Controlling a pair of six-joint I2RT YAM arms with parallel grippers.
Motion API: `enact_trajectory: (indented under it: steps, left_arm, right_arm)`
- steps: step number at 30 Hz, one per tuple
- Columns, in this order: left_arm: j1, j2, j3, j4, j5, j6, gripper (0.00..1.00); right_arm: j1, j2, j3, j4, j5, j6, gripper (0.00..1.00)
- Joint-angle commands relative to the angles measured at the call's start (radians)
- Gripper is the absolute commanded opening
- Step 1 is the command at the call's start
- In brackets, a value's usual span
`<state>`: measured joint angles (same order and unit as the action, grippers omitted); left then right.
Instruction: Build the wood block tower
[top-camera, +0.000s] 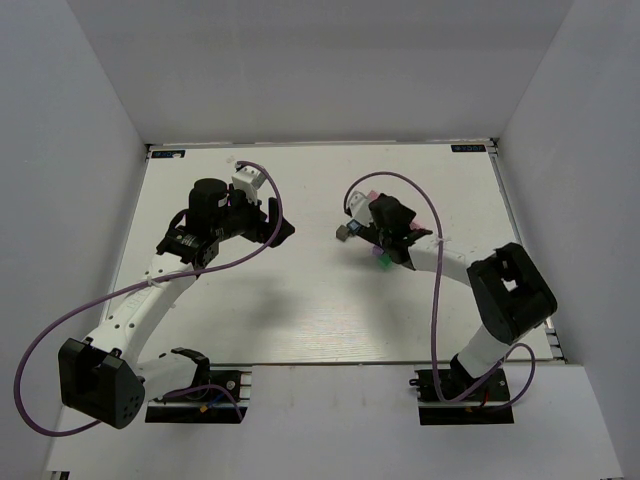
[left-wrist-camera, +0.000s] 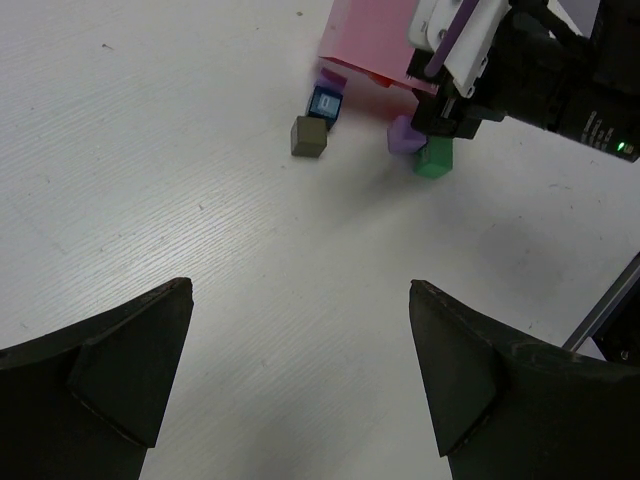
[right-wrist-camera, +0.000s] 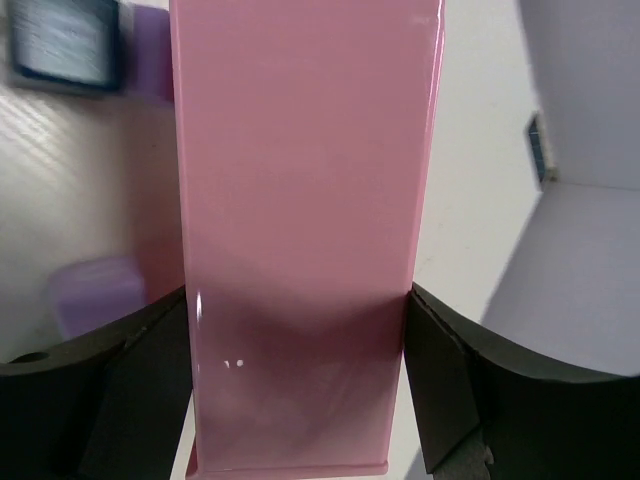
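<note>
No tower yet: blocks (left-wrist-camera: 326, 102) loose on desk (left-wrist-camera: 150, 150). Right pincer (right-wrist-camera: 298, 330) grips tray (right-wrist-camera: 305, 150); left pincer (left-wrist-camera: 300, 287) wide, empty.

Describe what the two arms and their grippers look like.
Left arm and right arm match: white links, chunky black joint housings, a purple cable running along each. Left gripper and right gripper have matte black, wedge-shaped fingers. No markings legible.
</note>
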<state>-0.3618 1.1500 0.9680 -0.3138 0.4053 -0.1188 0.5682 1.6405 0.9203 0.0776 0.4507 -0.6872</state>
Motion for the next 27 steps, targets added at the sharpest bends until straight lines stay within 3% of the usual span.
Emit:
enact_trajectory:
  steps: [1, 10, 14, 19, 23, 27]
  left_arm:
    - [0.006, -0.021, -0.006, 0.009, 0.017, 0.01, 1.0]
    - [0.006, -0.021, -0.006, 0.009, 0.017, 0.01, 1.0]
    - [0.006, -0.021, -0.006, 0.009, 0.017, 0.01, 1.0]
    - [0.006, -0.021, -0.006, 0.009, 0.017, 0.01, 1.0]
    - [0.006, -0.021, -0.006, 0.009, 0.017, 0.01, 1.0]
    - [0.006, -0.021, -0.006, 0.009, 0.017, 0.01, 1.0]
  right_arm:
    - [0.044, -0.045, -0.046, 0.283, 0.193, -0.109, 0.0]
    - [0.137, -0.057, -0.207, 0.667, 0.273, -0.334, 0.0]
    - [0.148, -0.044, -0.201, 0.657, 0.295, -0.324, 0.0]
    - [0.118, -0.077, -0.08, 0.484, 0.263, -0.178, 0.0]
    - [0.042, -0.114, 0.061, 0.149, 0.131, 0.052, 0.0]
    - [-0.126, -0.12, 0.198, -0.076, -0.038, 0.263, 0.0]
